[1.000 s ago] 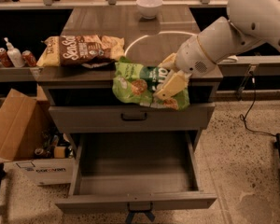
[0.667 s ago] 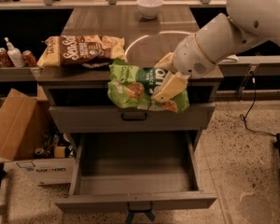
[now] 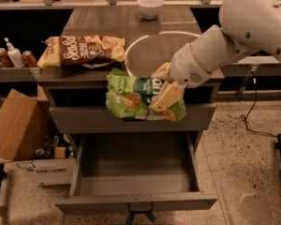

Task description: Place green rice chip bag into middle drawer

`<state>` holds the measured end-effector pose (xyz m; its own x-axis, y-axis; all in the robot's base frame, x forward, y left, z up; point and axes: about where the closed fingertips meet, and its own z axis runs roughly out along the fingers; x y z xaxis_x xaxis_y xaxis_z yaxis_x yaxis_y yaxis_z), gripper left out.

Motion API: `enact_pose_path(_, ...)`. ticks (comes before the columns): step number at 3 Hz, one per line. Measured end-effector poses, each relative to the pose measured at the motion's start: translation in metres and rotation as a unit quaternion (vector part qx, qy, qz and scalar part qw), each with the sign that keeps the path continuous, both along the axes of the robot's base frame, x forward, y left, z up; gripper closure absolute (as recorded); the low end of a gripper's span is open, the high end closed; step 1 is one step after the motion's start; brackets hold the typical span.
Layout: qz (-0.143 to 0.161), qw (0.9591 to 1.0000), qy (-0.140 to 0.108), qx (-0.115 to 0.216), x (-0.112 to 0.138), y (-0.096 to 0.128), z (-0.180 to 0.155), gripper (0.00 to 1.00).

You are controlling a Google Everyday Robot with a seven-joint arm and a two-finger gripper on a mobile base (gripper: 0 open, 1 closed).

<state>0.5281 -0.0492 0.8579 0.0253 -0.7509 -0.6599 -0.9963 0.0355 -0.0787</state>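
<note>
One cream-coloured finger point(image 3: 167, 97) of the gripper point(image 3: 162, 85) lies across the front of the crinkly bright green rice chip bag point(image 3: 133, 97). The other finger is mostly hidden behind the bag's top edge, so you see only its root. The claw is clamped on the bag's right part.

The bag hangs in the air in front of the plain grey upper drawer front point(image 3: 84, 118), covering that front's middle. It is above the far edge of the wide grey metal middle drawer point(image 3: 136, 201), which is pulled out towards you. The drawer's small dark handle point(image 3: 139, 214) is in full view near the bottom edge.

The bulky white robot arm point(image 3: 234, 36) reaches in from the right, hides part of the cabinet top's near edge at the right and runs out of view at the top right.

On the brown cabinet top point(image 3: 145, 50) a brown and yellow chip bag point(image 3: 79, 50) lies at the left, and a white bowl point(image 3: 150, 6) stands at the far edge.

To the left are a cardboard box point(image 3: 14, 125), red cans point(image 3: 2, 57) and a white pump bottle point(image 3: 14, 55), all partly cut off or dim. A black cable point(image 3: 250, 107) trails at the right.
</note>
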Motion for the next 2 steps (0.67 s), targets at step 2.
enact_pose_path(2, -0.015, 0.9966, 0.081, 0.004, -0.061, 0.001, -0.091, 1.0)
